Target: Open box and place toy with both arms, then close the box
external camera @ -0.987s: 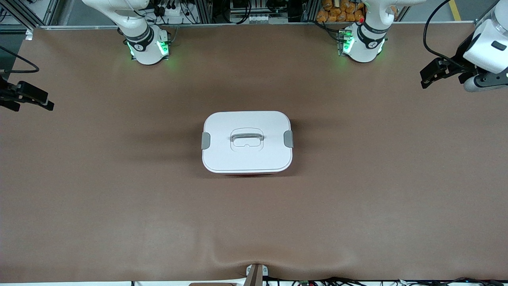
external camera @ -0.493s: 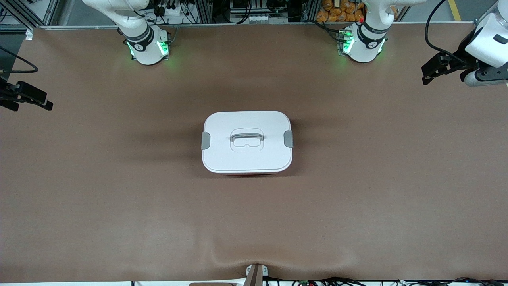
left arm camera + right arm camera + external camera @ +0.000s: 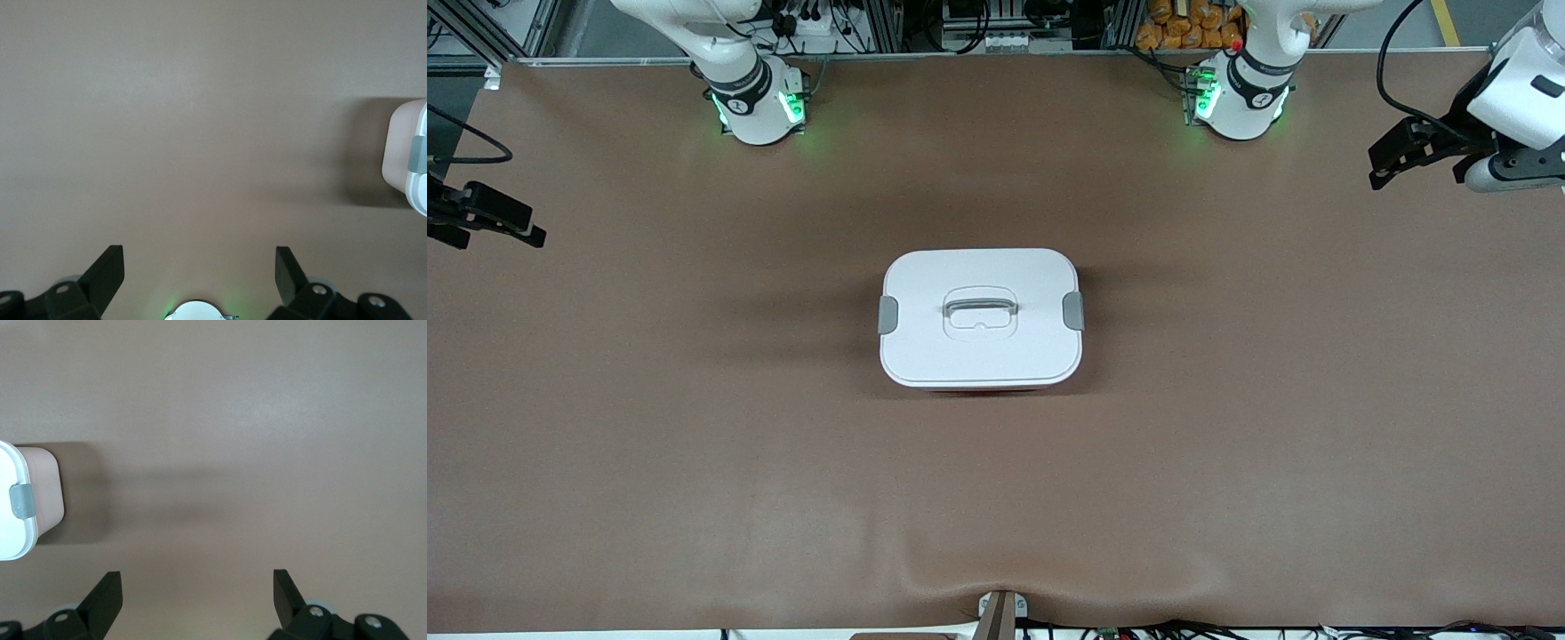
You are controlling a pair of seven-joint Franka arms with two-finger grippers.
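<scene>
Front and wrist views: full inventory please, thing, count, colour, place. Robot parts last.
box: 1, translucent pink tub, middle of the table, closed
lid: 1, white, on the box
handle: 1, grey, recessed in the lid's middle
side clips: 2, grey, one at each short end of the lid
table: 1, brown surface, under everything
toy: none in view
arm bases: 2, white with green lights, along the table's edge farthest from the front camera
left gripper: 1, black, jaws open, over bare table at the left arm's end
right gripper: 1, black, jaws open, over bare table at the right arm's end
</scene>
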